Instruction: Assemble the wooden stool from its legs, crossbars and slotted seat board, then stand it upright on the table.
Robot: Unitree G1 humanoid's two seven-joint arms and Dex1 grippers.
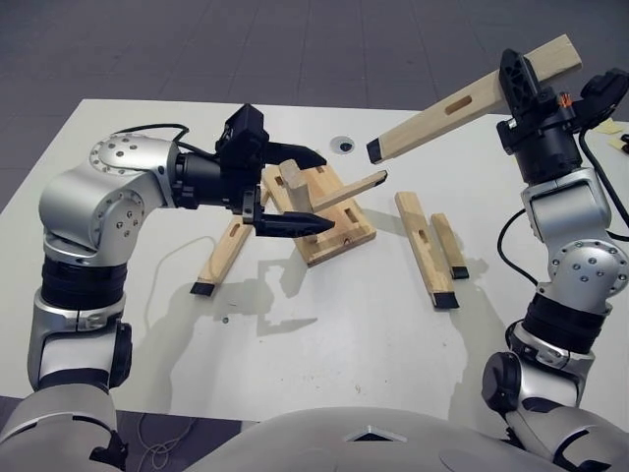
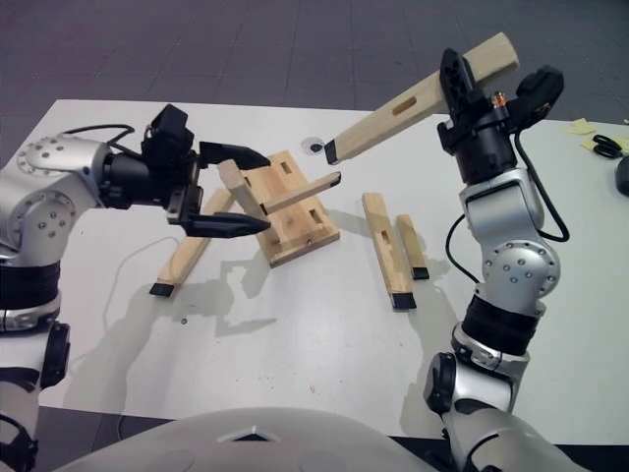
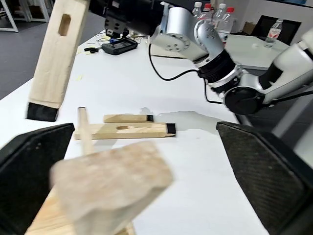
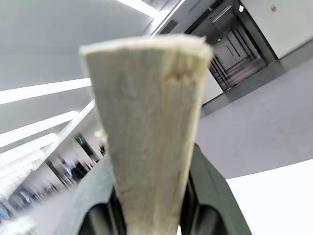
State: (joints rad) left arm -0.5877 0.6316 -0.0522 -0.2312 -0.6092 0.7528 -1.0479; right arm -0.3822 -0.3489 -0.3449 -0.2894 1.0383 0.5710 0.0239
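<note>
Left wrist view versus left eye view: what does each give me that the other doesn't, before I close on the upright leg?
Left wrist view adds: bottles in the room behind, and a close look at the open left hand, its pads either side of the upright leg. Left eye view adds: the lone leg lying left of the seat board, and that board's slotted face. Both share: the upright leg, the raised leg clamped in the right hand, and the long loose leg with the shorter piece beside it.

I'm working in what looks like an open lab or office hall: a white table (image 1: pixel 393 344) on a grey tiled floor (image 1: pixel 295 49), water bottles (image 3: pixel 217 11) on a neighbouring desk (image 3: pixel 249 46), long ceiling light strips (image 4: pixel 44 90), and a corridor doorway (image 4: pixel 230 51).
</note>
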